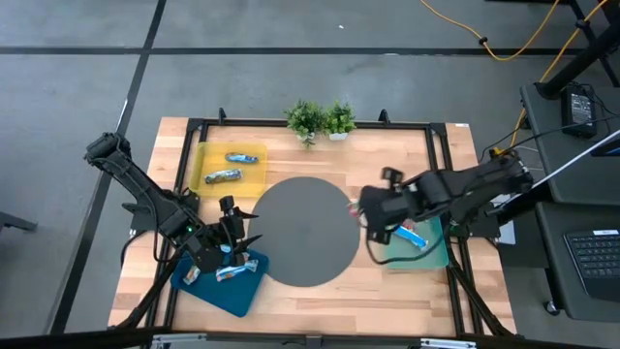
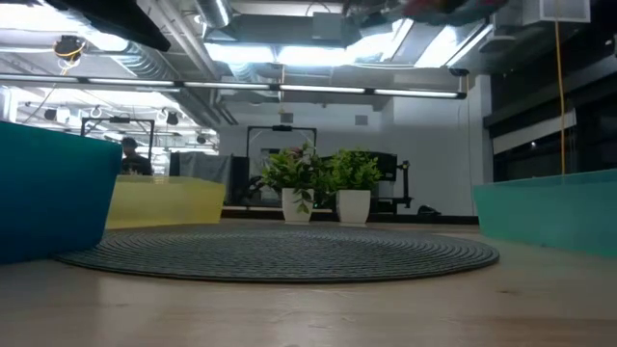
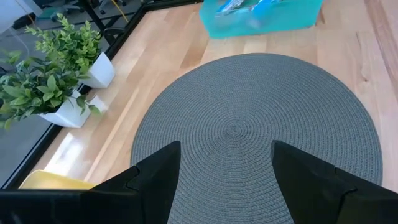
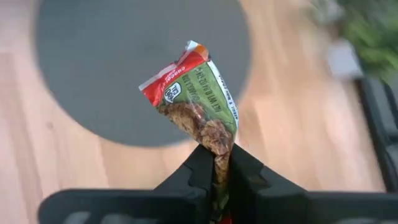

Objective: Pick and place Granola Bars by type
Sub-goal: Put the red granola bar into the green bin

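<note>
My right gripper (image 4: 217, 163) is shut on a granola bar in a green and red wrapper (image 4: 194, 93), held above the right rim of the round grey mat (image 1: 305, 231). My left gripper (image 3: 227, 168) stands open with nothing between its fingers, over the mat's left rim next to the blue tray (image 1: 221, 286). Two mostly blue bars (image 1: 242, 156) lie flat in the yellow tray (image 1: 208, 155). Bars in blue wrappers (image 1: 235, 271) lie in the blue tray. Another bar (image 1: 412, 234) lies in the teal tray (image 1: 431, 254). My right gripper pinches one end of the bar's wrapper (image 4: 219, 152) between its two fingers. The fingers slant steeply down and lie along the bar. The bar sticks out beyond the fingertips, its free end (image 4: 186, 59) away from the gripper, lifted clear of the table.
Two small potted plants (image 1: 320, 119) stand at the table's far edge, behind the grey mat. A black frame (image 1: 320, 123) runs around the wooden tabletop. The grey mat's top shows bare.
</note>
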